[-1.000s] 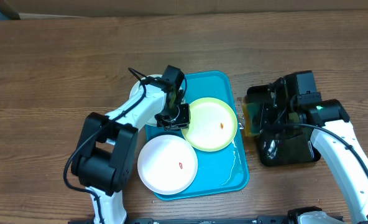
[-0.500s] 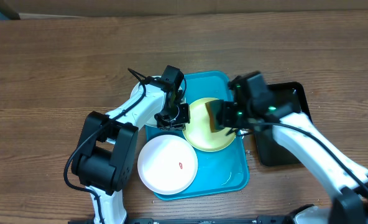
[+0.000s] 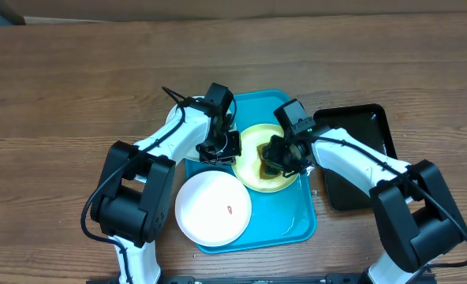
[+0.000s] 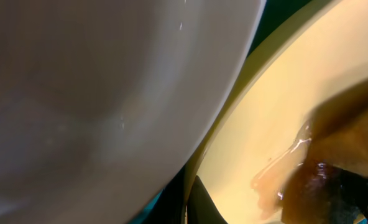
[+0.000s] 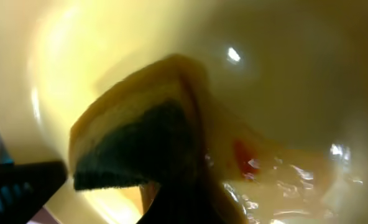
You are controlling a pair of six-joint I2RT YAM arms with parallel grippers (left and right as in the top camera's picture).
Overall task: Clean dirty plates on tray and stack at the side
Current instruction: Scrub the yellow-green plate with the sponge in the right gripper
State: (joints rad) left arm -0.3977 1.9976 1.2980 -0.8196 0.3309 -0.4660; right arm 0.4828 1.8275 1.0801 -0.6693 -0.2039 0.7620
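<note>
The cyan tray (image 3: 297, 217) holds the green-rimmed plate (image 3: 253, 138) and a white plate (image 3: 213, 209) with a red speck. My left gripper (image 3: 224, 148) is shut on the green-rimmed plate's left rim; its finger (image 4: 193, 205) shows at the rim (image 4: 283, 93) next to a white plate (image 4: 97, 93). My right gripper (image 3: 274, 164) is shut on a yellow and dark green sponge (image 5: 140, 124) pressed on the wet plate (image 5: 283, 62), beside a red speck (image 5: 243, 155). A third white rim (image 3: 173, 118) peeks out left of my left arm.
A glossy black tray (image 3: 367, 126) lies on the wooden table right of the cyan tray. Water streaks lie on the cyan tray's right side. My right arm stretches across the gap between the two trays.
My right arm has swung left from the black tray with the sponge and pressed it onto the green-rimmed plate. My left arm has not moved.
</note>
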